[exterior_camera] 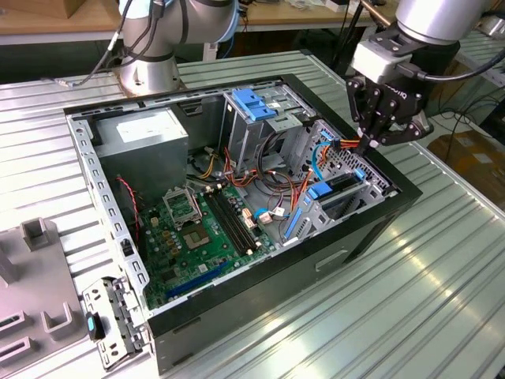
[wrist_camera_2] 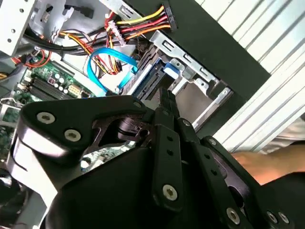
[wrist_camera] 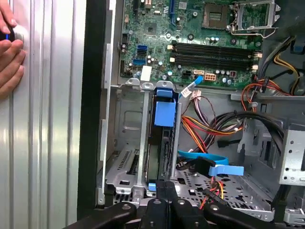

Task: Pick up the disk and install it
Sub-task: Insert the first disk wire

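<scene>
The claw (wrist_camera: 164, 185) hangs closed and empty just above the end of the disk (wrist_camera: 165, 114), which stands on edge in a slot of the drive cage (wrist_camera: 125, 143) inside the computer case (wrist_camera: 93, 119). I reckon an off-centre push could jam its blue rails or snag the power wires (wrist_camera: 205, 126) close beside it.

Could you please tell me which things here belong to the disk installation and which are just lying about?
Job: dark flat disk with bright blue plastic rails, in the silver metal drive cage; black pincer nearby.
Lying about: green motherboard; grey metal power-supply box; light-blue plastic latch plate.
</scene>
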Robot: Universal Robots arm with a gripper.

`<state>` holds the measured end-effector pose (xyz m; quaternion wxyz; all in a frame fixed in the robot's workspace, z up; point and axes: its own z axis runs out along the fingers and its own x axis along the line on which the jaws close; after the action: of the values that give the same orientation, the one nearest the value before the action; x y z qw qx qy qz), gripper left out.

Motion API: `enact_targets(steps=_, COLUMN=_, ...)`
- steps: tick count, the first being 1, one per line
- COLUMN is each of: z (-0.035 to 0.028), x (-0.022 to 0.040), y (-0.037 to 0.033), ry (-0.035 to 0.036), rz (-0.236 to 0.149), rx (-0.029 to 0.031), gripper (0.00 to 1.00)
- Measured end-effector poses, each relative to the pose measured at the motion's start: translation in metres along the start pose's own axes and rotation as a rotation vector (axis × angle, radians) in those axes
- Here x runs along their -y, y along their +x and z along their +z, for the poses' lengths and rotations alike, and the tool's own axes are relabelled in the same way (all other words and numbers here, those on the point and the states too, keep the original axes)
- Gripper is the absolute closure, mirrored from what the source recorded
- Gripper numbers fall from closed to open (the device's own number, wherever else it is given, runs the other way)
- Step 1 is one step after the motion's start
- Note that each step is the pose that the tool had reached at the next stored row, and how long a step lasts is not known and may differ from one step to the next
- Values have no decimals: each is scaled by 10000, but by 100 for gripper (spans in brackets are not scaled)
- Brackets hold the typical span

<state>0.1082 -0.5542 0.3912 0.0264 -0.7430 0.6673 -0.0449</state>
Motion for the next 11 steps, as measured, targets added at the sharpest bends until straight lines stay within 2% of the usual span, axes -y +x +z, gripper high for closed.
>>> enact_targets(steps=1, z=2, x=13, y=1, ry=19, rz=-611, rx=61, gripper=89)
enact_targets(steps=2, z=3, x=16, y=2, ry=31, rz=-975, rx=98, gripper=89)
enact_targets(steps=3, z=5, x=19, y=2, ry=50, rz=-1561, rx=156, gripper=89)
enact_targets(steps=4, z=6, x=20, y=2, ry=62, rz=-1946, rx=194, gripper=89)
enact_targets(steps=11, z=12, x=21, y=2, ry=107, rz=-3395, rx=339, gripper=89)
